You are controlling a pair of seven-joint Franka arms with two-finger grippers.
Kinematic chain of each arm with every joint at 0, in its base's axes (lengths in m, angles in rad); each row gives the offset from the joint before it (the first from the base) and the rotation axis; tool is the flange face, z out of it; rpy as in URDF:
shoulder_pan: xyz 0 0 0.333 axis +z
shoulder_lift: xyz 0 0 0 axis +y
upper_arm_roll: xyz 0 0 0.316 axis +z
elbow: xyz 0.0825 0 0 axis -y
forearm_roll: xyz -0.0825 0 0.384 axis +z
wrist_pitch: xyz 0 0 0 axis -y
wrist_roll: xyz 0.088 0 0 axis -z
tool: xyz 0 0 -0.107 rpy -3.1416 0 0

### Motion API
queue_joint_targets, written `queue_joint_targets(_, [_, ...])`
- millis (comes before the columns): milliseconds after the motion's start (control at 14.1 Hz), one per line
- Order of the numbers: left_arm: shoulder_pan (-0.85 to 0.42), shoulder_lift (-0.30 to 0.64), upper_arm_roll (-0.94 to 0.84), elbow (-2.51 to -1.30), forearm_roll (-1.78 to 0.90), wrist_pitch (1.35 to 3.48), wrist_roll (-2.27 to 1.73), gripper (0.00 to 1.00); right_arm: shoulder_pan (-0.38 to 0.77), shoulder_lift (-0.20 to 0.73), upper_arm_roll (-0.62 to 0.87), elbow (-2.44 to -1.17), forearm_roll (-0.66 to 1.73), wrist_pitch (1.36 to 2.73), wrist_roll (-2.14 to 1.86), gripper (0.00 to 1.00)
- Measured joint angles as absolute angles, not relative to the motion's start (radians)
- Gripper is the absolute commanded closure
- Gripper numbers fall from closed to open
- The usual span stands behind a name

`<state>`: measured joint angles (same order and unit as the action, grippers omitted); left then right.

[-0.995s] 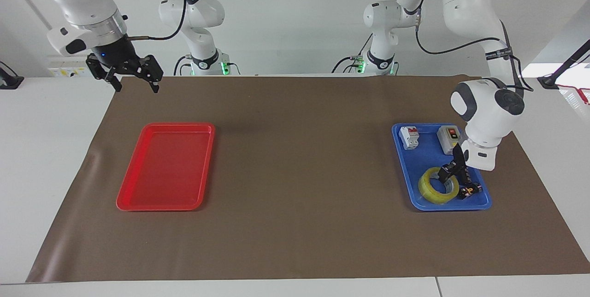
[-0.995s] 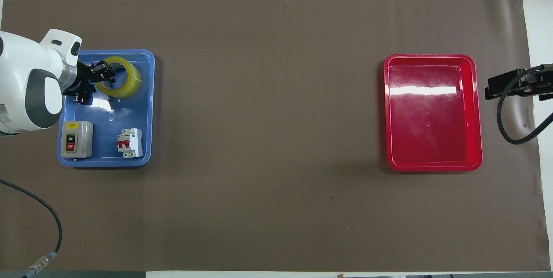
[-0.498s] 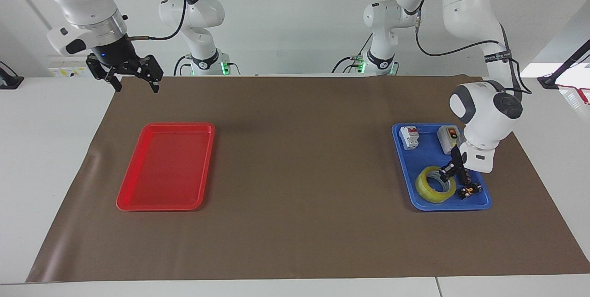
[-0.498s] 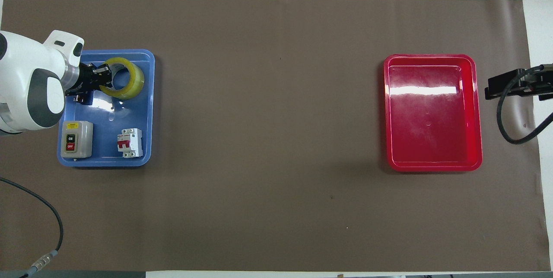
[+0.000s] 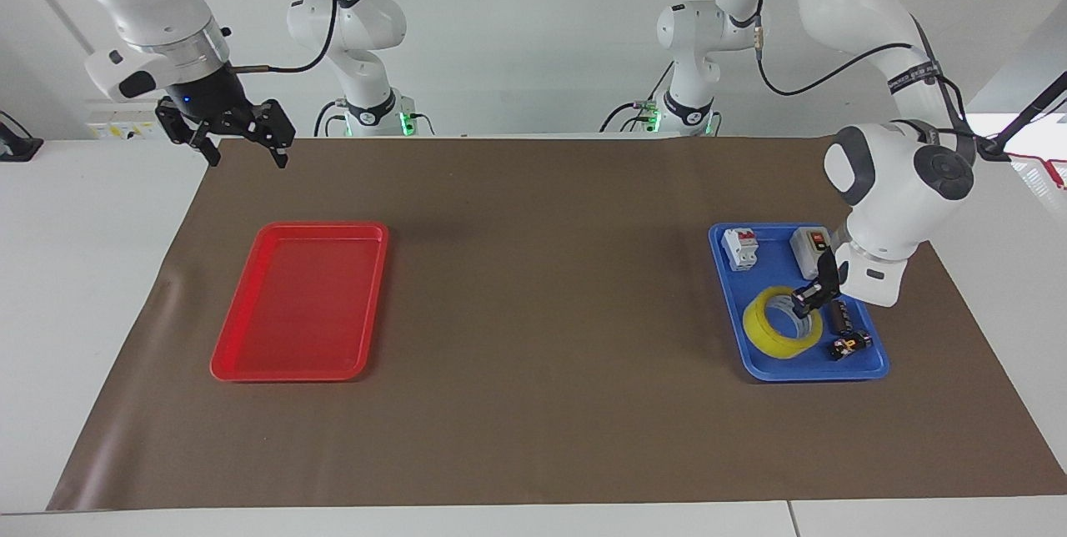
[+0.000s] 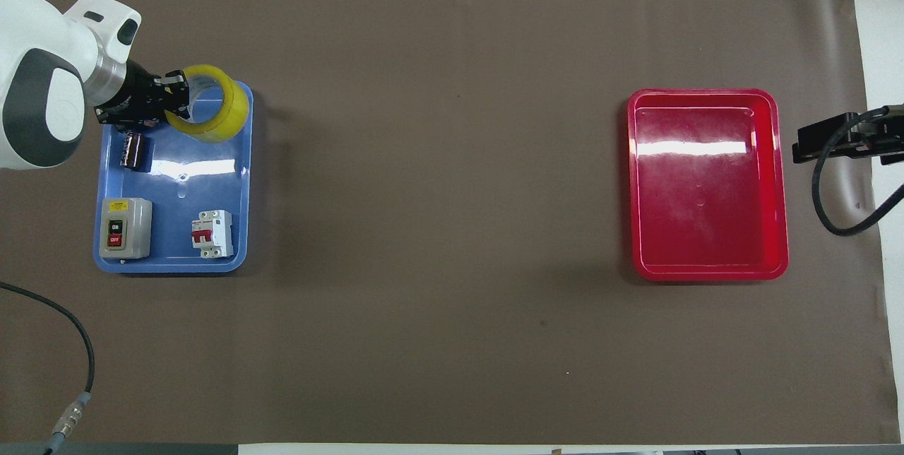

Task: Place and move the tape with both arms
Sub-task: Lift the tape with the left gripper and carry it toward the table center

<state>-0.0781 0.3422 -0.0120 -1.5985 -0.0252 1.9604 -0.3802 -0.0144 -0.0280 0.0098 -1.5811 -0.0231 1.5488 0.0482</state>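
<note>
The left tool (image 5: 807, 298) is closed on the rim of the tape (image 5: 780, 323), 1 finger inside the ring and the other outside, and holds the roll tilted over the blue tray (image 5: 867, 368) at the end of that tray farther from the robots. The left arm (image 5: 892, 187) bends down from its base, its bulky white wrist above the tray and the tool angled down toward the tape.

The right tool (image 5: 242, 149) hangs with its fingers spread and empty, over the desk's side beyond the red tray, at the right arm's end; the right arm waits there.

The facing view shows the whole of the right tool and both arms' bases; the overhead view catches only the black end of the right tool (image 6: 833, 142) at its border (no fingers to be read there). The overhead view shows the tape (image 6: 212, 103) overlapping the tray's rim (image 6: 244, 179), and it shows the ON and OFF labels on the switch box.

Counted: 1 roll of tape, 2 trays, the blue one and an empty red tray (image 5: 292, 370) toward the right arm's end, 1 grey switch box (image 6: 124, 228), 1 white circuit breaker (image 6: 212, 233) and 2 small dark parts (image 6: 133, 152) lying in the blue tray. A brown mat (image 5: 542, 287) covers the desk (image 5: 83, 270).
</note>
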Motion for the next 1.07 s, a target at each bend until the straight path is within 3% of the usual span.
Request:
queue_joint_targets(569, [-0.402, 0.330, -0.023, -1.641, -0.039, 2.020, -0.707, 1.00, -0.015, -0.028, 0.010, -1.584, -0.023, 1.549, 0.048, 0.00])
queue_joint_targets(1066, [-0.533, 0.443, -0.024, -1.660, -0.047, 2.123, -0.802, 1.00, -0.015, -0.028, 0.010, -1.584, -0.023, 1.549, 0.048, 0.00])
